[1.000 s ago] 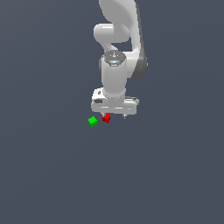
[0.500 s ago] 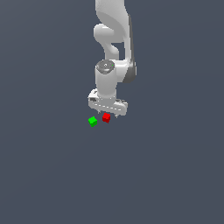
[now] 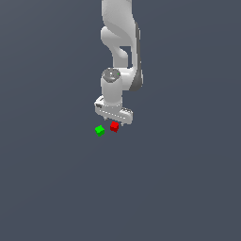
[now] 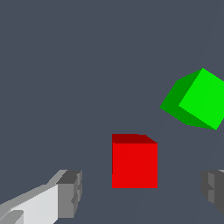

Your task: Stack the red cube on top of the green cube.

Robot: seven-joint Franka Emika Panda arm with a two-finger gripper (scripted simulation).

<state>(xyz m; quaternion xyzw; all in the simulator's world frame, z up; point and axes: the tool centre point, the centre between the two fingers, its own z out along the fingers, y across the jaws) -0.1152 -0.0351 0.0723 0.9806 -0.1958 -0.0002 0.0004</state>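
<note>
Outside, you see one smooth white robot gripper (image 3: 116,121) hanging just above one tiny bright red plain cube (image 3: 114,126) on the matte grey floor (image 3: 179,179); one tiny bright green plain cube (image 3: 99,130) sits just beside it, toward the exterior view's left. At the wrist, your two grey, blocky fingertips (image 4: 71,192) stand spread, flanking the flat-faced red cube (image 4: 134,164) without touching; the green cube (image 4: 197,99) lies apart, rotated.

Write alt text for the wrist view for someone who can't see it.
A red cube sits on a plain dark grey floor between the two fingertips of the open pincer, untouched. A green cube, turned at an angle, lies apart from it.
</note>
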